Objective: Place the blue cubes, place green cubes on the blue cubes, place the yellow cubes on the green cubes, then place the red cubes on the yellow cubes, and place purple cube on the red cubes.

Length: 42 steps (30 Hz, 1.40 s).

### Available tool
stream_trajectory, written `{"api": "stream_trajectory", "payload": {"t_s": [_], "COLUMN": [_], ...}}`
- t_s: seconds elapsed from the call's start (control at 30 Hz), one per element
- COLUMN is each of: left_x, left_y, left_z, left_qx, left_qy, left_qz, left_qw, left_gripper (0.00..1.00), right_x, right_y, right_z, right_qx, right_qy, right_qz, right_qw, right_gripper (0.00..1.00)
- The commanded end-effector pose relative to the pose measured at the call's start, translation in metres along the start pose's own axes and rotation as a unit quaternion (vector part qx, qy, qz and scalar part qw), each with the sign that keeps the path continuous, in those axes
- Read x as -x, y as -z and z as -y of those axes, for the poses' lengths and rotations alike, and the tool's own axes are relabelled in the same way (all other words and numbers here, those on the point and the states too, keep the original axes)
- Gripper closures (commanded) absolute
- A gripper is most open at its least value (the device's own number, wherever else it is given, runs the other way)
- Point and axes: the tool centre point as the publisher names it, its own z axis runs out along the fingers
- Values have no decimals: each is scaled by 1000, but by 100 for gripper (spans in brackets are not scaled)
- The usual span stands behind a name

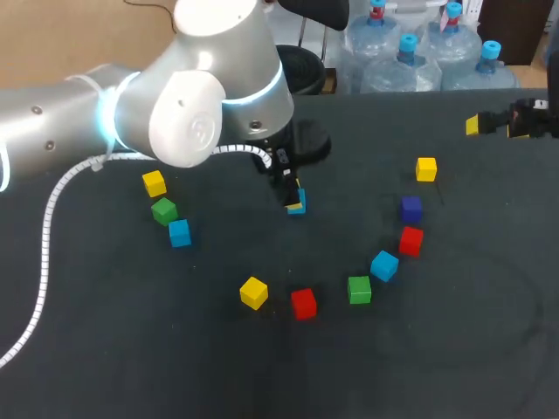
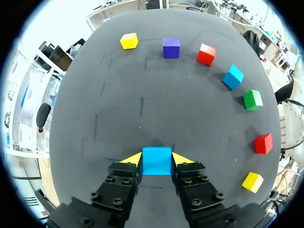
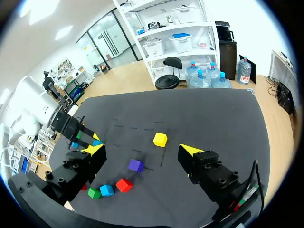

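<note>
Left gripper [image 2: 157, 158] clamps blue cube [image 2: 156, 164] at mid-table

Both yellow tips press the cube's opposite sides, near the middle of the dark table [image 1: 454, 349]. Ahead of the fingers lies an arc of loose cubes, with a purple cube [image 2: 171, 47] between a yellow and a red one. Over the table's far right edge, the right gripper [image 3: 141, 151] hangs with its fingers spread wide.

My jaws, left and right, are black with bright yellow tips. The cube [image 2: 156, 160] between the left ones is sky blue. My left arm [image 1: 201, 96] is silvery white with a glowing cyan ring. The desk [image 1: 472, 349] is dark charcoal with faint dashes.
</note>
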Motion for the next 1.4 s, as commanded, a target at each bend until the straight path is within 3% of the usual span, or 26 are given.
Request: {"api": "stream_trajectory", "payload": {"t_s": [0.03,1.0,1.03,1.1,1.17,1.4], "left_x": [-3,-4,-4,-4,-4,-3], "left_y": [0,-5,-6,-6,-7,-7], "left_z": [0,-3,-3,-3,-3,-4], "left_qx": [-5,-24,-25,-27,-28,-31], "left_qy": [-1,-14,-13,-13,-13,-14], "left_qz": [0,-2,-2,-2,-2,-2], "left_qw": [1000,1000,1000,1000,1000,999], "left_gripper": [100,100,98,82,73,67], "right_x": [0,0,0,0,0,0], "right_y": [0,0,0,0,0,0], "right_z": [0,0,0,0,0,0], "right_qx": [-1,-1,-1,-1,-1,-1], "right_qy": [0,0,0,0,0,0], "right_qz": [0,0,0,0,0,0], "right_qw": [1000,1000,1000,1000,1000,1000], "right_gripper": [0,0,0,0,0,0]}}
